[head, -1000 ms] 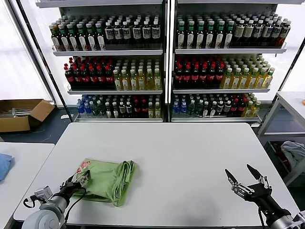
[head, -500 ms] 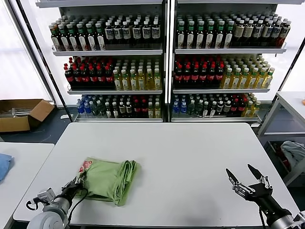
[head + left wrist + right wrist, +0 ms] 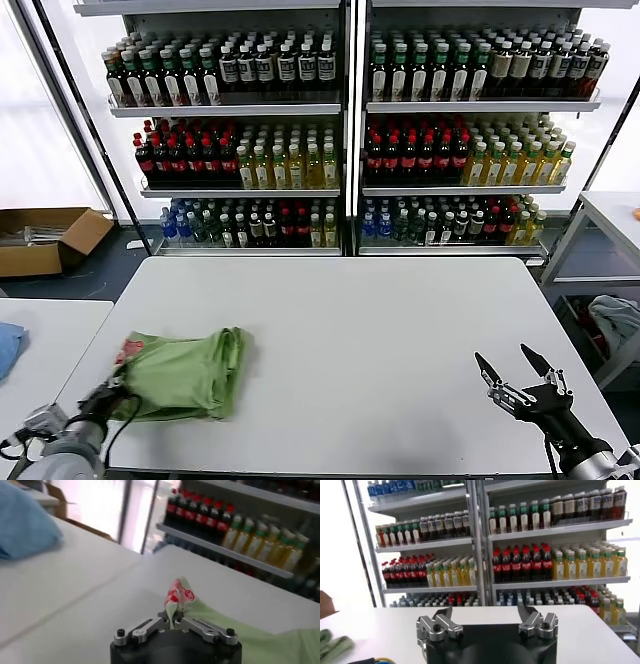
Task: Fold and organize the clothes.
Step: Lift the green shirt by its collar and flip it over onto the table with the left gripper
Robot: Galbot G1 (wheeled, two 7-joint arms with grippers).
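Left end effector (image 3: 113, 393) pinches the folded shirt (image 3: 185, 371) on the worktop (image 3: 380, 330); right end effector (image 3: 522, 375) hovers spread; shelves (image 3: 350, 190) hold bottles (image 3: 420, 155).

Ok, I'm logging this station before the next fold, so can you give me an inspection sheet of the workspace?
Surface: white table, flat.
Job's things: green polo shirt, folded in a bundle near the table's left front corner.
Clutter: blue cloth on the side table to the left.
Grippers: left end effector shut on the shirt's printed edge; right end effector open, over the table's right front.
Cables: black cable along the left arm.
Surroundings: drink shelves behind; cardboard box on the floor, left.
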